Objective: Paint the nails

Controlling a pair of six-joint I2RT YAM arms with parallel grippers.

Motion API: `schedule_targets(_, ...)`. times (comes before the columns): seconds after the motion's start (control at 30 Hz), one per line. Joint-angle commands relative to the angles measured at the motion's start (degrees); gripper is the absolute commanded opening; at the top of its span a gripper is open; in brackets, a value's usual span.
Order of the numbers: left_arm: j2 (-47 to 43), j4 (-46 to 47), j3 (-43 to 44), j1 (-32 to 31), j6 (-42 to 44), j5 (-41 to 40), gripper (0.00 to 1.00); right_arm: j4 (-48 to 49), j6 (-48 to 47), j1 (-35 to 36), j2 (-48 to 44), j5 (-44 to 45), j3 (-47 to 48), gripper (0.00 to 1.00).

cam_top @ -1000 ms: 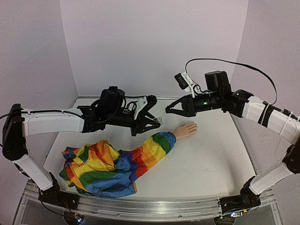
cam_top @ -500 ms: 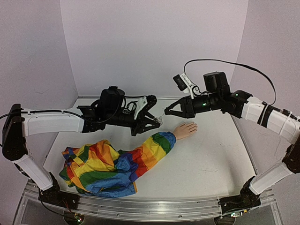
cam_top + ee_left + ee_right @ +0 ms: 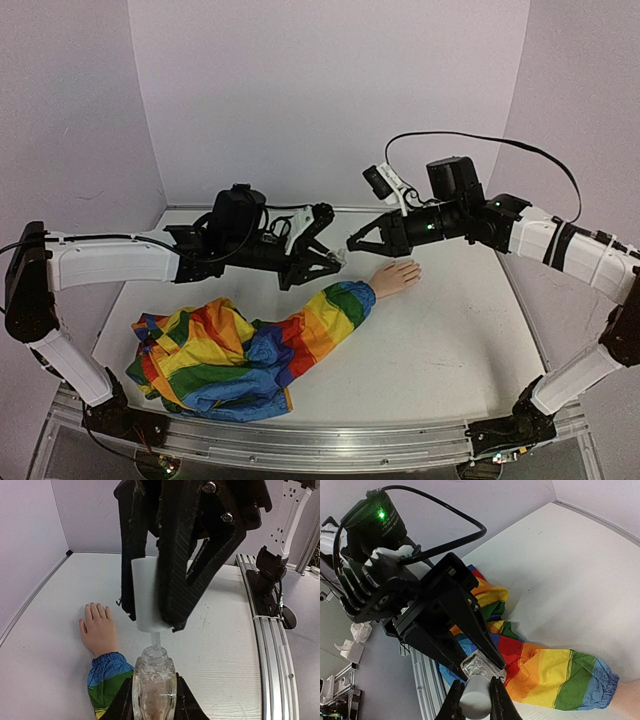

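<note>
Arms: left arm (image 3: 110, 262) and right arm (image 3: 575, 248), white shells, black joints.
Grippers: left gripper (image 3: 338, 257), right gripper (image 3: 351, 243), black carbon weave; silver screws (image 3: 227, 516).
Cable (image 3: 479, 530): black, looped.
Light: green LED (image 3: 381, 515).

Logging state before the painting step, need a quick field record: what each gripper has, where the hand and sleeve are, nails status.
left gripper: shut on clear bottle, held upright above the table
right gripper: shut on white cap, directly over the bottle neck
cap to bottle: thin stem spans the gap between them
mannequin hand: flat on table, palm down, untouched
sleeve: rainbow-striped, bunched at the near-left of the table
nails: no polish visible, too small to be sure
</note>
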Motion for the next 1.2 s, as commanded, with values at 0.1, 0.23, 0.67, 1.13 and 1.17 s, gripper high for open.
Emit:
schedule_targets(0.1,-3.24,3.27,0.63,-0.20,-0.43,1.31,0.00,-0.40,-1.23,0.68,1.72,-2.01,0.97,0.00)
schedule_targets(0.23,-3.32,3.27,1.01,-0.45,-0.31,1.72,0.00,-0.78,-1.41,0.74,2.64,-2.43,1.25,0.00)
schedule_targets(0.67,-4.85,2.06,4.11,-0.84,-0.23,10.03,0.00,-20.93,-20.15,0.77,11.20,-13.32,8.83,0.00)
schedule_targets(1.13,3.23,21.17,8.84,-5.80,1.98,-34.21,0.00,-2.96,21.18,4.67,13.19,19.28,7.58,0.00)
schedule_targets(1.17,4.20,21.97,9.73,-5.80,1.81,-34.77,0.00,-1.18,25.32,5.65,12.69,22.28,6.95,0.00)
